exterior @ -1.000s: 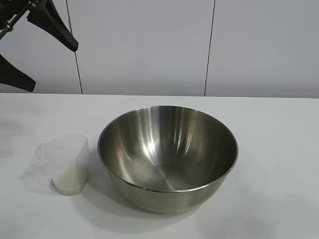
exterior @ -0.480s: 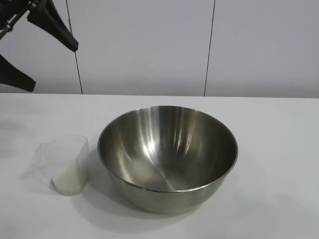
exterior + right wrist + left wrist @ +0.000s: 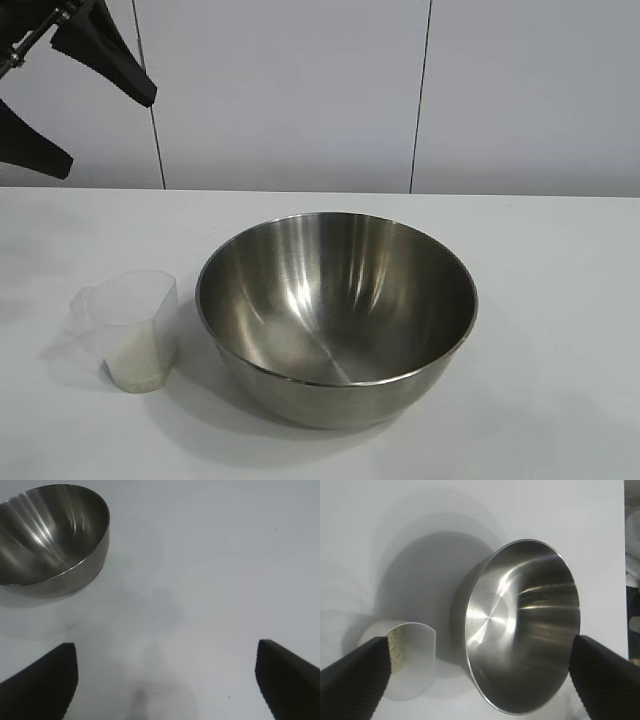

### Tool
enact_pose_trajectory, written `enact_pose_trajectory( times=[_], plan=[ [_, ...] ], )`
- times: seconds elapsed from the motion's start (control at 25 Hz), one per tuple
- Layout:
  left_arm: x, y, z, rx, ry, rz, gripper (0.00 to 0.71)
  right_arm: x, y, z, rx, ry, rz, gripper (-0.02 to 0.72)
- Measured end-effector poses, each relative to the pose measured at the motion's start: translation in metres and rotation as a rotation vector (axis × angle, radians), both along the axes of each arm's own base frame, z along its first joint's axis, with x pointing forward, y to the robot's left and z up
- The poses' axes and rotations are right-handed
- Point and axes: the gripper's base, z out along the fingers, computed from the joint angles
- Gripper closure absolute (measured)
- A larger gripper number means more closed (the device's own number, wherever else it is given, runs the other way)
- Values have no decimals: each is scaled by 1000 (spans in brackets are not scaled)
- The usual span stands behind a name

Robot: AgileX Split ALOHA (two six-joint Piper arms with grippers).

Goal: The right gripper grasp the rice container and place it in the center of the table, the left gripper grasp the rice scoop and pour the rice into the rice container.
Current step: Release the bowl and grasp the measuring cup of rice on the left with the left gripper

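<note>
Left pincer (image 3: 60,95) upper left, fingers apart, holding nothing. Scoop (image 3: 130,330) lower left on table (image 3: 560,300), rice (image 3: 135,360) inside: light, tippy, take the handle. Bowl (image 3: 336,315) centre, just beside it: stiff, slick. Right pincer (image 3: 165,680) apart, empty.

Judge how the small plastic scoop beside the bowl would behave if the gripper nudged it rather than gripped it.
The rice scoop looks thin, translucent and only part-filled with rice, so probably light and apt to slide. It stands taller than its base, so a high push may tip it and spill.
</note>
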Motion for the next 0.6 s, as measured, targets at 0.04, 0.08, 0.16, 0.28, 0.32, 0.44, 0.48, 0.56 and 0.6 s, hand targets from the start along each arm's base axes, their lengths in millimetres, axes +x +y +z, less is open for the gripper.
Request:
enact_pose_trajectory(
  times=[0.04,0.08,0.16,0.28,0.32,0.44,0.48,0.56,0.6],
  plan=[
    [-2,0,0,11,-16,-19,15,0,0,0,0,0,0,42],
    [-5,0,-1,26,-39,-36,15,0,0,0,0,0,0,42],
    [-12,0,-1,77,-136,-40,15,0,0,0,0,0,0,42],
    [-24,-6,2,205,-411,0,15,0,0,0,0,-1,0,42],
    [-27,-7,7,259,-527,35,15,0,0,0,0,0,0,42],
    [-44,-23,6,456,-814,55,36,0,0,0,0,0,0,42],
    [-46,-26,6,521,-890,79,40,0,0,0,0,0,0,42],
    [-52,-36,4,633,-1002,73,45,0,0,0,0,0,0,42],
    [-53,-37,5,674,-1043,90,46,0,0,0,0,0,0,42]
  ],
)
